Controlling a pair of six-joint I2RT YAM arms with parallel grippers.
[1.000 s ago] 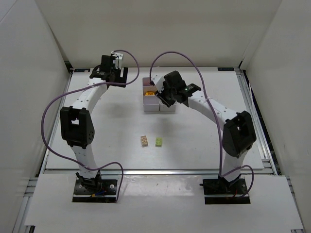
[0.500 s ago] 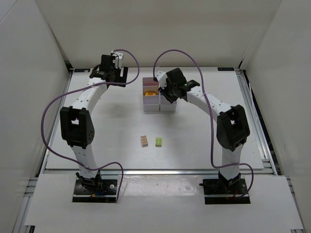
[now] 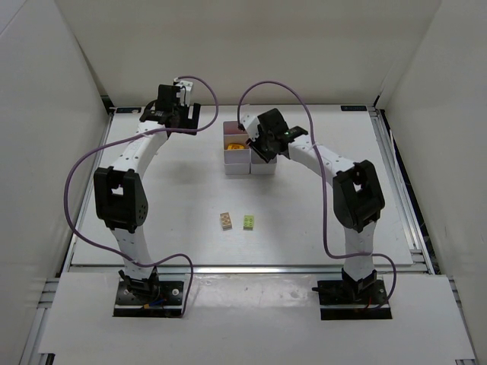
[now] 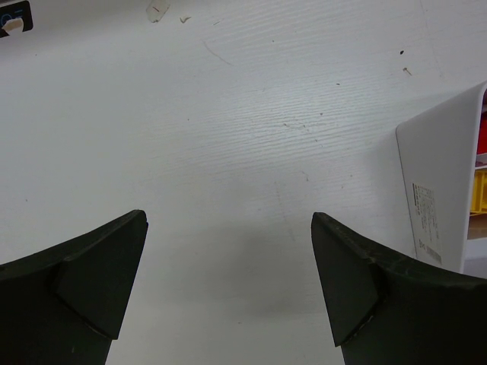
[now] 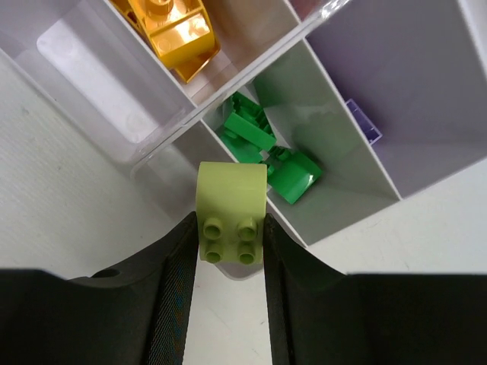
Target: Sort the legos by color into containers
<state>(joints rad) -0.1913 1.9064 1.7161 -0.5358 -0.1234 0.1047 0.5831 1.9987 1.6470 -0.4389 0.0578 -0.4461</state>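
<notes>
R end effector (image 5: 230, 234) clamps lime lego (image 5: 232, 196) by its smooth sides, over containers (image 5: 251, 68). Likely light, rigid, slick plastic. L end effector (image 4: 228, 281) open above bench (image 4: 228, 114).

containers (image 3: 237, 157) far centre on table (image 3: 304, 220), two legos (image 3: 226, 220) side by side nearer

You see two loose bricks in the lower middle of the top view: one orange brick (image 3: 226, 220) and one lime brick (image 3: 249, 221). In the right wrist view you can count a second lime brick (image 5: 232, 213) at lower centre, about three green bricks (image 5: 293, 176), at least two yellow bricks (image 5: 171, 30) and one purple brick (image 5: 364, 122).
</notes>
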